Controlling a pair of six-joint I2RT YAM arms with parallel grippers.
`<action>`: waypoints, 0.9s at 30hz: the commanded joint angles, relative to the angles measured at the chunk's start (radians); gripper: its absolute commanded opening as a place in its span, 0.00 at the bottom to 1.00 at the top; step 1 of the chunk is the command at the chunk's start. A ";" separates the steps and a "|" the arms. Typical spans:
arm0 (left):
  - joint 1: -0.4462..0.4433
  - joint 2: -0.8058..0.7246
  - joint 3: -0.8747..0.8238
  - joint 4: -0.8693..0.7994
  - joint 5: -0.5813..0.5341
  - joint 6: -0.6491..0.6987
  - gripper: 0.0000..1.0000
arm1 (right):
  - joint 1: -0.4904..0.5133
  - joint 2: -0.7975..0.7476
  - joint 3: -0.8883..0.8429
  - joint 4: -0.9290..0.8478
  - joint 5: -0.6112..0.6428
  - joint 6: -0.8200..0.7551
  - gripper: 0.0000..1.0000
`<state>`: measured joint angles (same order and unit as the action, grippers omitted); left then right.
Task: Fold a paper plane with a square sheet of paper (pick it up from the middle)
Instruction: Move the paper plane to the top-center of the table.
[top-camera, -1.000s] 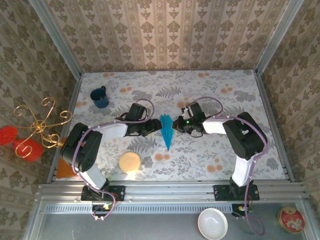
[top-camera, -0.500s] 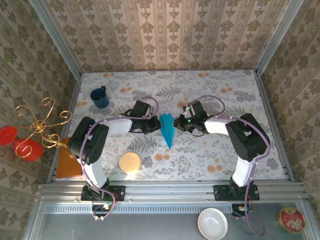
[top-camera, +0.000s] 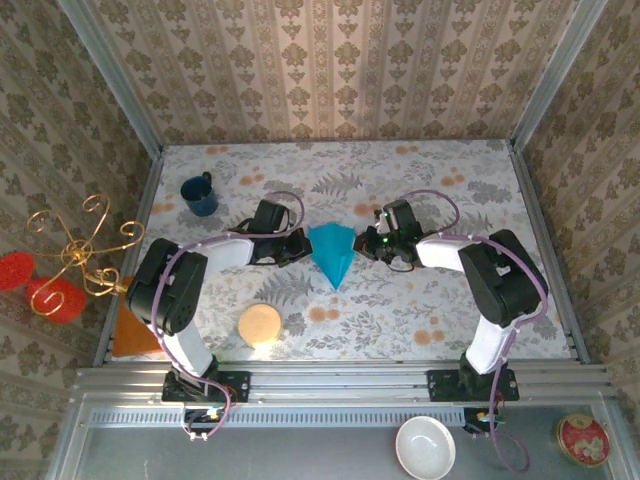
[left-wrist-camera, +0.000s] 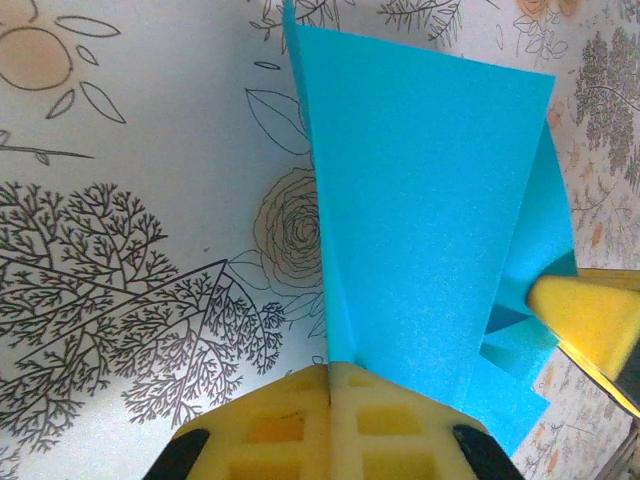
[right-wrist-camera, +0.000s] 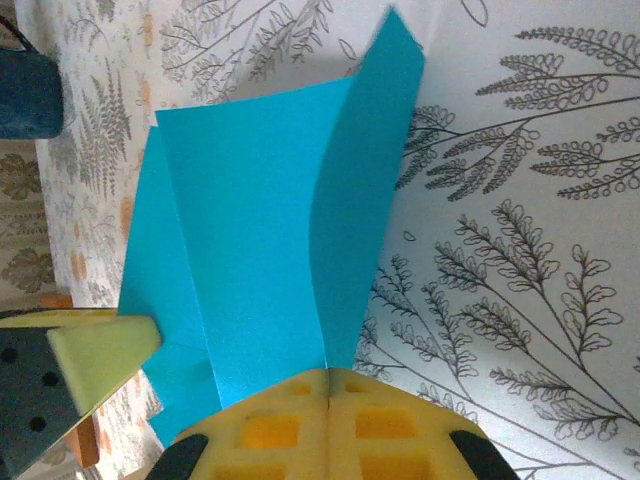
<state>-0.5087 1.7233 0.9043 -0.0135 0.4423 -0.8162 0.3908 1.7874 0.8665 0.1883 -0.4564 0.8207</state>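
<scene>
The turquoise paper plane (top-camera: 330, 255) hangs spread into a wide, pointed wedge between my two grippers at mid-table, its tip toward the near edge. My left gripper (top-camera: 300, 247) is shut on its left wing; in the left wrist view the yellow pads (left-wrist-camera: 330, 372) pinch the paper's (left-wrist-camera: 430, 200) folded edge. My right gripper (top-camera: 360, 243) is shut on the right wing, and its pads (right-wrist-camera: 328, 378) clamp the paper (right-wrist-camera: 250, 250) where a flap curls upward. Each wrist view catches the other gripper's yellow pad at the far side of the paper.
A dark blue mug (top-camera: 200, 195) stands at the back left. A round tan disc (top-camera: 260, 323) lies near the front left, an orange piece (top-camera: 135, 330) at the left edge. A gold wire stand (top-camera: 80, 255) is outside the left wall. A white bowl (top-camera: 425, 447) sits below the rail.
My left gripper went from open to shut on the paper's left side. Both grippers then drew apart, and the narrow dart spread into a wider wedge.
</scene>
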 joint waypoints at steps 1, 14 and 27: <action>0.001 0.024 -0.014 0.027 0.009 -0.007 0.03 | -0.003 0.032 0.001 -0.009 0.006 0.015 0.04; 0.000 0.064 0.017 -0.006 0.057 0.022 0.03 | 0.003 -0.034 0.086 -0.229 0.042 -0.037 0.32; -0.004 0.055 0.028 -0.014 0.067 0.031 0.03 | 0.171 -0.086 0.139 -0.407 0.186 -0.110 0.35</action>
<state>-0.5098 1.7805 0.9123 -0.0139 0.4942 -0.8108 0.5415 1.6806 0.9833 -0.1600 -0.3069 0.7315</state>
